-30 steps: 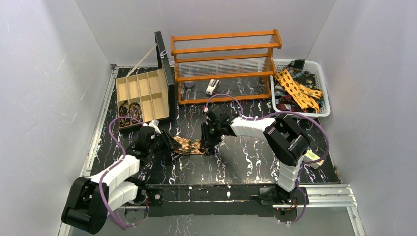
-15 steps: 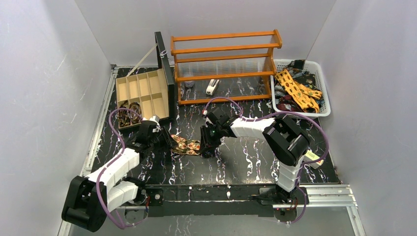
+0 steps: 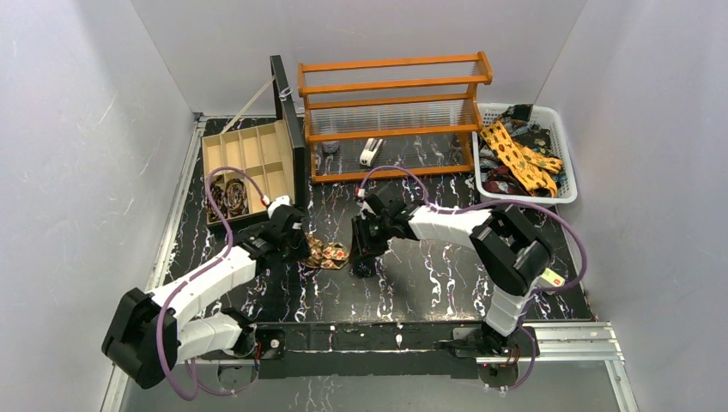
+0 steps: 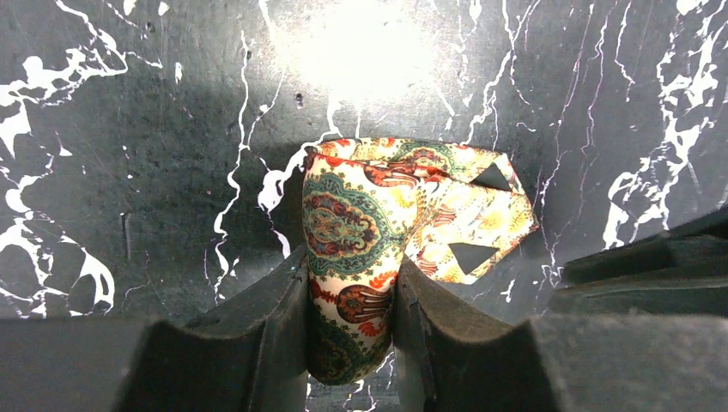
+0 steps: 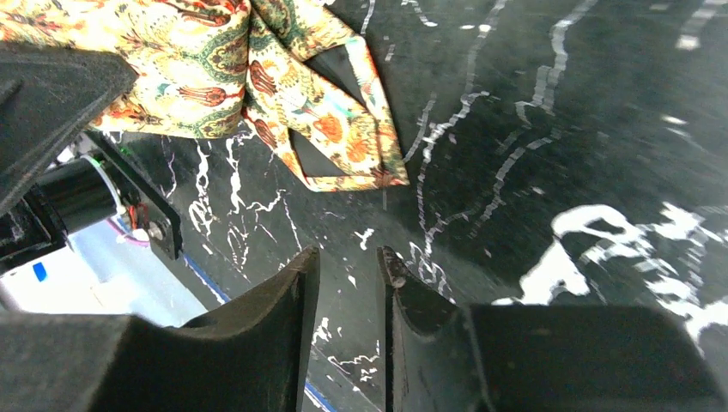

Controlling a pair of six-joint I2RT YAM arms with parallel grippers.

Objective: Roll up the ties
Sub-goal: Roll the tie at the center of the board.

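From above, we see the tie (image 3: 330, 253) bunched far shorter than a second ago. It is now a small patterned wad on the black table (image 3: 429, 283), between the two arms. The left gripper (image 3: 300, 247) has turned and still sits at the wad's left side. The right gripper (image 3: 360, 259) stands just beside its right end. Coiled ties (image 3: 227, 197) already lie in the compartment box (image 3: 257, 146), and more wait in the basket (image 3: 568, 172) at far right.

Over to the left wrist camera: the jaws are drawn in to a narrow gap and clamp a thick fold of the fabric. Loose layers spill out beyond the fingertips.

On the right wrist camera, the jaws stand a little apart with nothing between them. Only bare table shows in the gap, and the tie's edge lies just ahead. The dark block at upper left is probably the other arm's finger, though the blur leaves us unsure.

We judge the right side has let go after a turn. The roll is building, but it looks loose and is not yet a tidy coil.
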